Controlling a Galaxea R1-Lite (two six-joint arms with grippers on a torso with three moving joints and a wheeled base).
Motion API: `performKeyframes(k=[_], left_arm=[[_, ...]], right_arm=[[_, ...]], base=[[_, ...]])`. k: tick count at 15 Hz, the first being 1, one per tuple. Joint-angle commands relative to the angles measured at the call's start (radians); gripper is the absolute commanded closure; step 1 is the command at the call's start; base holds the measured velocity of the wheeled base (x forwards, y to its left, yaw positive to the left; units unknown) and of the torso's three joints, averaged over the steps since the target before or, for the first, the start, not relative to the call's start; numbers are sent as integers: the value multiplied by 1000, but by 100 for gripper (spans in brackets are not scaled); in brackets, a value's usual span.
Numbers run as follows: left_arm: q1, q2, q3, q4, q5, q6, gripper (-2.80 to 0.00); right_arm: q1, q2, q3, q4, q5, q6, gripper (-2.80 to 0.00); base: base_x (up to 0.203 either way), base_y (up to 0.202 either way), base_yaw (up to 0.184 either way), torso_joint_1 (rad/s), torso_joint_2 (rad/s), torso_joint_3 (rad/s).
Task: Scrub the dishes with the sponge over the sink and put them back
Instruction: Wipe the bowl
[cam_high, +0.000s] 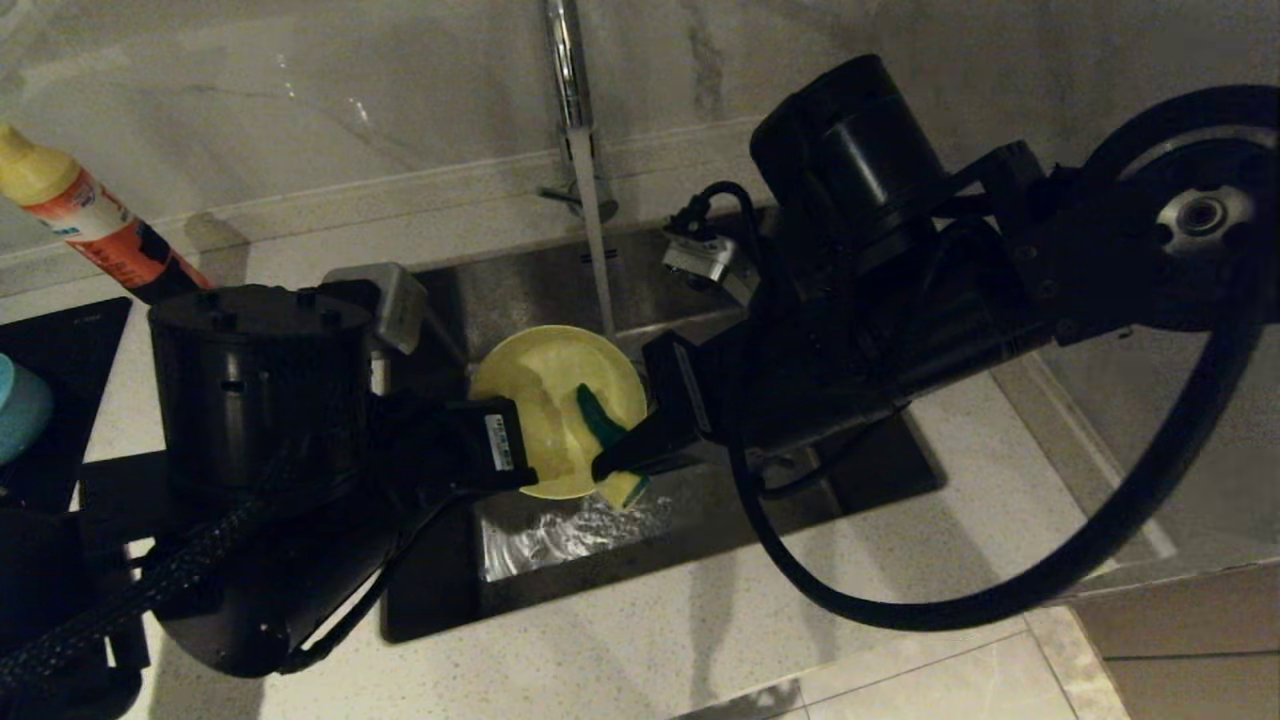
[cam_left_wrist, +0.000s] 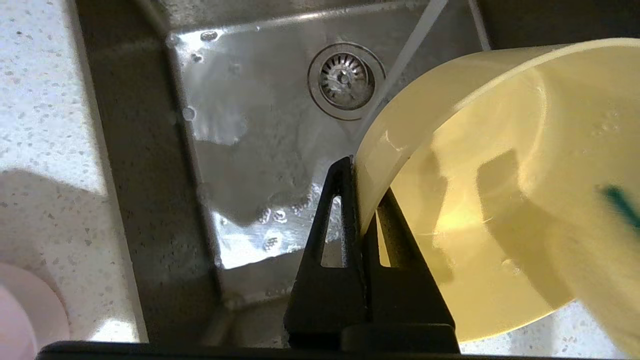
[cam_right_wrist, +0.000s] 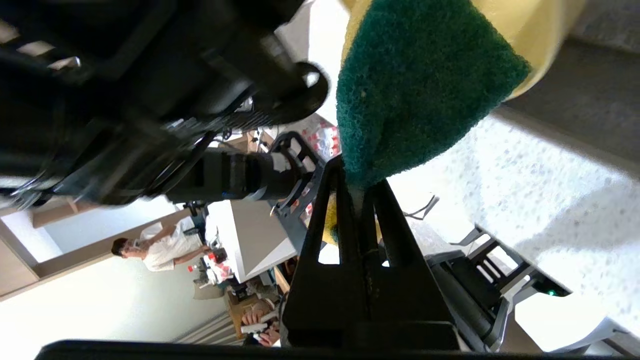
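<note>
The left gripper (cam_left_wrist: 361, 200) pinches the round pale yellow plastic bowl (cam_high: 556, 410) over the steel sink (cam_high: 700, 520), so the right gripper (cam_high: 612, 462), squeezing the green-and-yellow sponge (cam_high: 603, 420), should rub gently all around inside, under the running water (cam_high: 597, 240).

Glossy wet steel sink (cam_left_wrist: 260, 150), smooth plastic yellow bowl (cam_high: 545, 390), rough green sponge (cam_right_wrist: 415, 85), speckled stone counter (cam_high: 640, 640).

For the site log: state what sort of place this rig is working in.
Most likely a home-style kitchen counter, perhaps a test kitchen. A stainless steel sink with a drain strainer is set into a speckled countertop, a chrome tap runs water, and a dark cooktop lies on the robot's left.
</note>
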Motion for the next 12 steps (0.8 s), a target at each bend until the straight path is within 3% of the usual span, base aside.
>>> performKeyframes(k=[1, 8, 12], left_arm=[[0, -21, 4, -3, 3, -3, 0], [-7, -36, 38, -1, -4, 9, 0], [-49, -41, 55, -1, -6, 8, 0]], right_arm=[[-13, 31, 0, -18, 1, 3, 0], [-26, 60, -27, -91, 3, 6, 0], [-27, 75, -28, -143, 0, 8, 0]], base=[[0, 0, 0, 0, 0, 0], [0, 0, 0, 0, 0, 0], [0, 0, 0, 0, 0, 0]])
